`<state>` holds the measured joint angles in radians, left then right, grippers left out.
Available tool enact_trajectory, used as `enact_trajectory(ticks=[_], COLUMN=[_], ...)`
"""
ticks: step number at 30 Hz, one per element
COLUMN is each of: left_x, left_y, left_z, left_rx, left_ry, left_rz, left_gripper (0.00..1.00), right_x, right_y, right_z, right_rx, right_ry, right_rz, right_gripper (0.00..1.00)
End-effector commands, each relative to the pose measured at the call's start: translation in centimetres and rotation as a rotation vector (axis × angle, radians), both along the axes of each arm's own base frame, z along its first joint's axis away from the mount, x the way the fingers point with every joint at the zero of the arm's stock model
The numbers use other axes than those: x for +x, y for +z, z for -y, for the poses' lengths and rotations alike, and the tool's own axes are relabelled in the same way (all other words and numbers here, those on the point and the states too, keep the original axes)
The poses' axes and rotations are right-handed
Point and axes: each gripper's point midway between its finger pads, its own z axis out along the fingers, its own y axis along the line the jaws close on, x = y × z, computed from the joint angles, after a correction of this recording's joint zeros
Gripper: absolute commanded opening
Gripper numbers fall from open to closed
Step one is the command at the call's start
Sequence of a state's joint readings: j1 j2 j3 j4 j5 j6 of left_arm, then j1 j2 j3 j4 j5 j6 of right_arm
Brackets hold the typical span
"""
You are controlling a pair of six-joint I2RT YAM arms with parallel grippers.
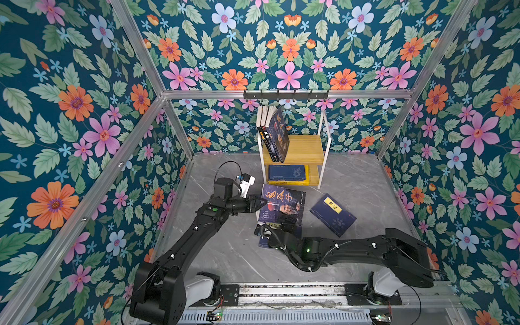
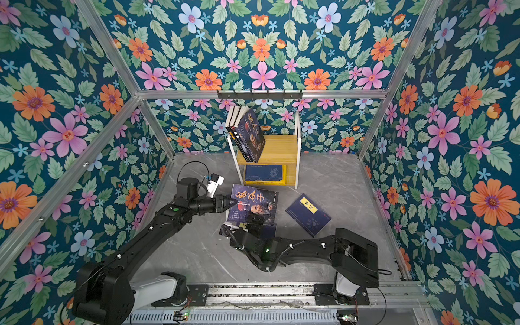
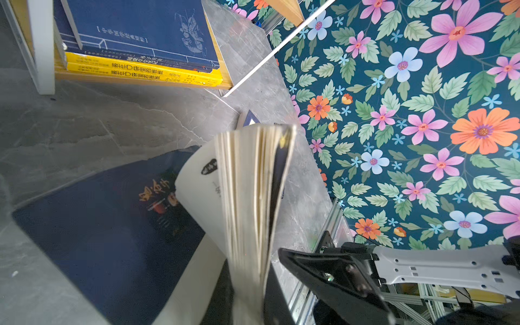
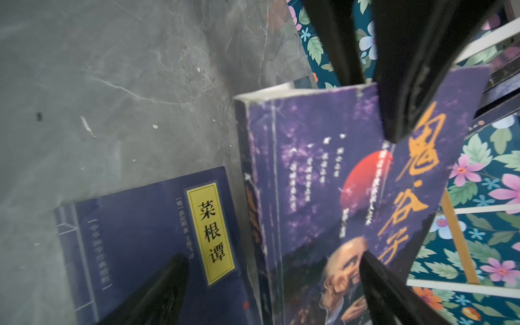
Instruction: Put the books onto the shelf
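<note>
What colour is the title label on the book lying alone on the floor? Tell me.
Yellow label on a navy book; clearest in a top view.

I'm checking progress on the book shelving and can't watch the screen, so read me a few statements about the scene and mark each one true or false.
1. The left gripper is shut on the purple book. True.
2. The right gripper is clamped on a book. False: it is open over the purple book.
3. The shelf has a bare lower board. False: a flat stack lies there, navy on top, yellow beneath.
4. Several books stand on the upper board. True.
5. A navy book with a yellow label lies on the floor, apart from the purple book. True.
</note>
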<state>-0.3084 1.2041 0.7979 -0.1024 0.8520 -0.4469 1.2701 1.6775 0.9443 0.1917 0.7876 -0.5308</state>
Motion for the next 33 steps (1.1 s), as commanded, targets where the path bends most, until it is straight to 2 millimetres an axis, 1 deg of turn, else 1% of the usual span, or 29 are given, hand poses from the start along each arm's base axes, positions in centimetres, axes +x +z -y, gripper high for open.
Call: enact_trajectory(ticks=[1, 3, 4, 5, 6, 7, 8, 9, 10, 11, 12, 13, 15, 17, 19, 20, 21, 26, 29, 31, 33], left_x=[0.0, 0.0, -0.1, -0.1, -0.2, -0.1, 0.0, 0.2, 0.3, 0.4, 0.5, 0.6, 1.0, 1.7, 2.1, 2.4, 2.7, 3.5, 3.9, 4.2, 4.6], left_y=[1.1, 1.3, 1.3, 1.2, 1.1, 0.9, 0.9, 0.9, 0.9, 1.0, 0.9, 0.8, 0.9, 1.2, 1.7, 1.7, 1.8, 1.9, 1.7, 1.6, 2.0], left_z=[0.6, 0.5, 0.5, 0.4, 0.4, 0.4, 0.3, 0.1, -0.1, -0.3, -0.6, -0.8, -1.5, -2.5, -3.4, -3.8, -4.3, -6.1, -7.0, -7.7, -8.5], left_rx=[-0.055, -0.052, -0.051, -0.051, -0.053, -0.054, -0.052, -0.049, -0.049, -0.048, -0.043, -0.037, -0.024, -0.009, -0.001, 0.007, 0.02, 0.082, 0.127, 0.162, 0.187], left_ry=[-0.027, -0.026, -0.028, -0.026, -0.026, -0.025, -0.018, -0.009, -0.001, 0.007, 0.016, 0.023, 0.044, 0.083, 0.114, 0.129, 0.148, 0.195, 0.203, 0.216, 0.235], left_rz=[0.018, 0.013, 0.012, 0.011, 0.013, 0.014, 0.015, 0.014, 0.015, 0.019, 0.026, 0.036, 0.061, 0.077, 0.099, 0.111, 0.125, 0.181, 0.224, 0.245, 0.263], left_gripper=[0.0, 0.0, 0.0, 0.0, 0.0, 0.0, 0.0, 0.01, 0.08, 0.19, 0.28, 0.34, 0.43, 0.49, 0.57, 0.6, 0.62, 0.73, 0.79, 0.8, 0.82], right_x=[1.8, 2.6, 2.7, 2.9, 3.0, 3.0, 3.1, 3.2, 3.2, 3.1, 3.0, 2.9, 2.6, 2.4, 2.0, 1.8, 1.5, 0.6, 0.2, 0.3, 0.3], right_y=[2.1, 2.0, 2.0, 1.8, 1.7, 1.6, 1.6, 1.5, 1.4, 1.2, 1.0, 0.9, 0.8, 1.1, 1.2, 0.9, 2.1, 3.3, 5.2, 6.7, 8.1], right_z=[-0.9, -0.7, -0.6, -0.5, -0.4, -0.3, -0.1, 0.1, 0.2, 0.4, 0.6, 0.7, 1.0, 1.4, 1.8, 2.0, 2.3, 4.3, 5.5, 6.5, 7.6], right_rx=[0.024, 0.023, 0.021, 0.024, 0.032, 0.035, 0.038, 0.035, 0.031, 0.018, 0.013, 0.013, 0.02, 0.031, 0.031, 0.024, 0.06, 0.128, 0.212, 0.277, 0.352], right_ry=[-0.041, -0.074, -0.08, -0.081, -0.082, -0.081, -0.085, -0.093, -0.094, -0.093, -0.091, -0.088, -0.078, -0.081, -0.072, -0.071, -0.067, -0.1, -0.111, -0.13, -0.137], right_rz=[0.158, 0.184, 0.187, 0.188, 0.187, 0.185, 0.185, 0.184, 0.18, 0.173, 0.165, 0.161, 0.152, 0.148, 0.126, 0.113, 0.114, 0.076, 0.072, 0.074, 0.036], right_gripper=[0.95, 0.93, 0.91, 0.85, 0.76, 0.64, 0.46, 0.3, 0.2, 0.1, 0.03, 0.01, 0.01, 0.0, 0.0, 0.0, 0.0, 0.0, 0.0, 0.0, 0.0])
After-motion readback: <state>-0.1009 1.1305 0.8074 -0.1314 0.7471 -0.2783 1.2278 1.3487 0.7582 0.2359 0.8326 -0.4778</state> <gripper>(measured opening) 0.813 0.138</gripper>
